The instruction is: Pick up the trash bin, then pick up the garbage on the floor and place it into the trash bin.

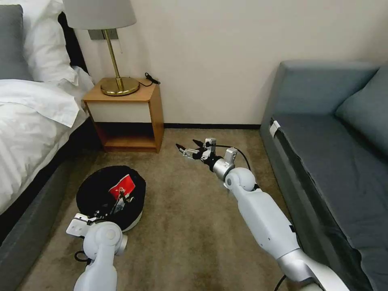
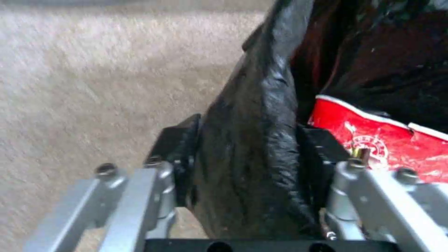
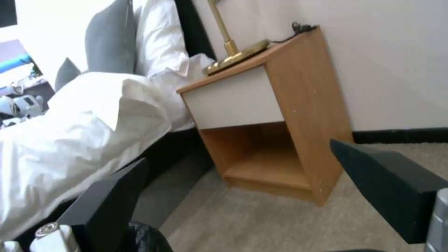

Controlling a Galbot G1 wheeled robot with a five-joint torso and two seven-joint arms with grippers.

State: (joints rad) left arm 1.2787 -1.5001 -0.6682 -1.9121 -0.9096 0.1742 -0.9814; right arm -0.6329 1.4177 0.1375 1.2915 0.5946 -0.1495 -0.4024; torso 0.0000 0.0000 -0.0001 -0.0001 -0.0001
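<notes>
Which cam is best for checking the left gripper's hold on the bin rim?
Left wrist view: the left gripper is half open at the trash bin rim, bag between its fingers. Head view shows the whole bin, but the arm hides the grasp. Right wrist view catches just a bag edge.

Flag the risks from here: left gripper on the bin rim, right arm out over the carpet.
1. The left gripper is half open at the trash bin's bag-covered rim, so the slick black liner could slip or pull off, and the bin may tilt.
2. A red-and-white packet sits high near the rim; a tilt might spill it.
3. The right gripper hangs open near the nightstand; a careless swing could clip it.
</notes>
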